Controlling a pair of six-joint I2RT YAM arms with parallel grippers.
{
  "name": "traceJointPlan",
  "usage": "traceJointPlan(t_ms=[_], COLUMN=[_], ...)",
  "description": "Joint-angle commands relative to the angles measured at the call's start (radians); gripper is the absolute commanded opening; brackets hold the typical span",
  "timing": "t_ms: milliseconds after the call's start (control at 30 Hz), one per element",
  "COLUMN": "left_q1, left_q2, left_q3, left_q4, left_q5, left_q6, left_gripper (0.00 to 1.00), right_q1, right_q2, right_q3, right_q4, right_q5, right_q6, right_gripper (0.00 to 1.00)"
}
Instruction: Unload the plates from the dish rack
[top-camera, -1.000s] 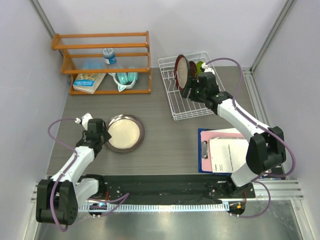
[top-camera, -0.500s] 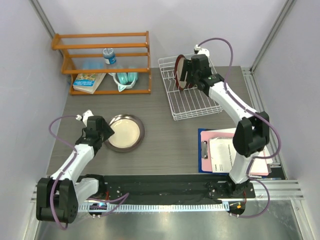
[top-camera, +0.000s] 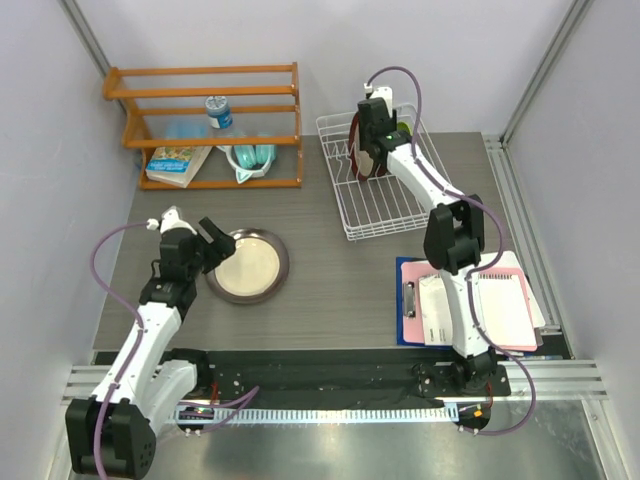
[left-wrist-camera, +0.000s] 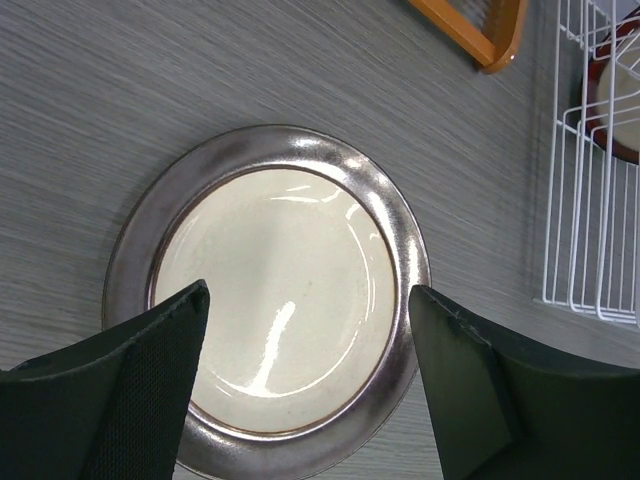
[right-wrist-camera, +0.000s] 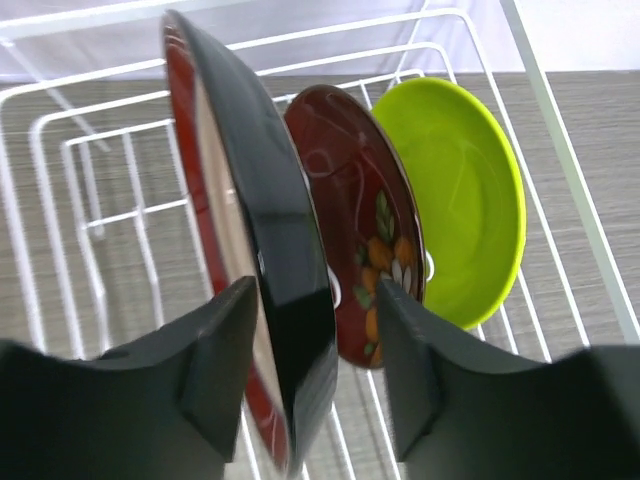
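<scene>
Pinch setup: right claw (right-wrist-camera: 315, 330), open, straddles rim of upright maroon-rimmed cream plate (right-wrist-camera: 272, 200) at 1 o'clock; left claw (left-wrist-camera: 308, 300) gapes empty over flat grey-rimmed plate (left-wrist-camera: 270, 255).

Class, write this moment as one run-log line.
left end effector: open over grey-rimmed plate | right end effector: astride maroon-rimmed plate in dish rack

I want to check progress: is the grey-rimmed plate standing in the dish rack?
No, the grey-rimmed plate lies flat on the table, apart from the dish rack.

even light, glare on grey-rimmed plate (left-wrist-camera: 270, 300)
</scene>
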Motion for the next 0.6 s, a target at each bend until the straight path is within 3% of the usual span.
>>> traceJointPlan(t_ms=[0, 100, 133, 267, 567], left_q1=[-0.001, 0.0, -0.001, 0.001, -0.001], left_q2=[-0.01, -0.002, 0.004, 0.027, 0.041], left_q3=[0.042, 0.039, 0.039, 0.033, 0.033], left_q4=[0.019, 0.031, 0.033, 0.045, 0.048], left_q5=[0.028, 0.028, 0.028, 0.028, 0.037], left_q6=[0.019, 0.014, 0.013, 0.007, 0.003], left_gripper=[0.81, 0.81, 0.82, 0.82, 0.82], right_q1=[0.003, 0.01, 0.013, 0.041, 0.127], right_q2=[0.038, 0.057, 0.06, 0.063, 0.046], right_q3=[0.119, 0.136, 0.136, 0.111, 0.064], right_q4=[-0.006, -0.003, -0.001, 0.034, 0.236], right_q5=[0.096, 0.14, 0.162, 0.249, 0.534], right_q6=[-0.094, -0.119, -0.125, -0.174, -0.32], right_gripper=[0.46, 0.28, 0.17, 0.02, 0.01])
